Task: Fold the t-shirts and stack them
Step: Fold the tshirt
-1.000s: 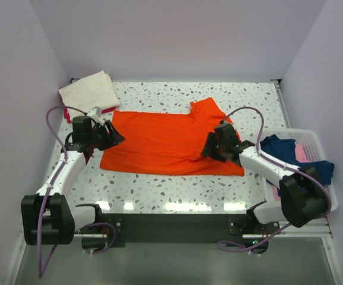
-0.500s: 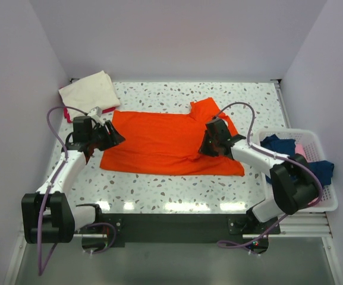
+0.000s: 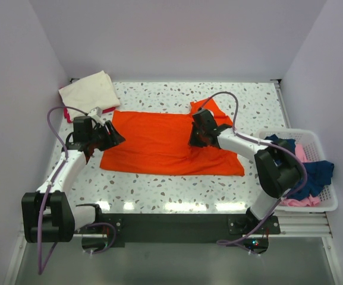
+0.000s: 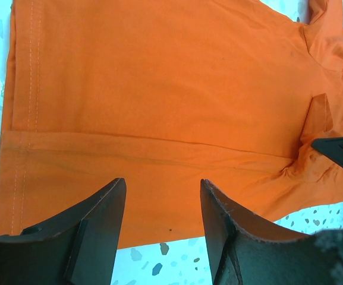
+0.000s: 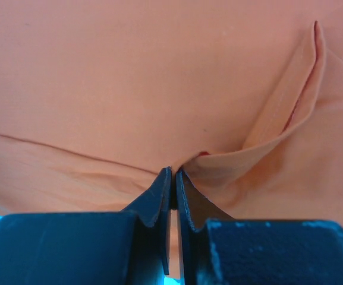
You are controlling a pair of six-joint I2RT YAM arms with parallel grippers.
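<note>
Top view overhead from near side, tilted forward; wrist views close, looking down; all share the orange t-shirt (image 3: 153, 139)

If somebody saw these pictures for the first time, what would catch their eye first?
The bright orange shirt, spread in the middle of the table, stands out most. The right hand is pinched shut on a crease near its sleeve, while the left hand hovers open over its opposite end. A white basket at the right edge holds a dark blue shirt and a pink shirt.

L gripper (image 4: 162, 185) jaws apart | R gripper (image 5: 172, 173) pinched on orange tee (image 5: 100, 77), arm ext.
</note>
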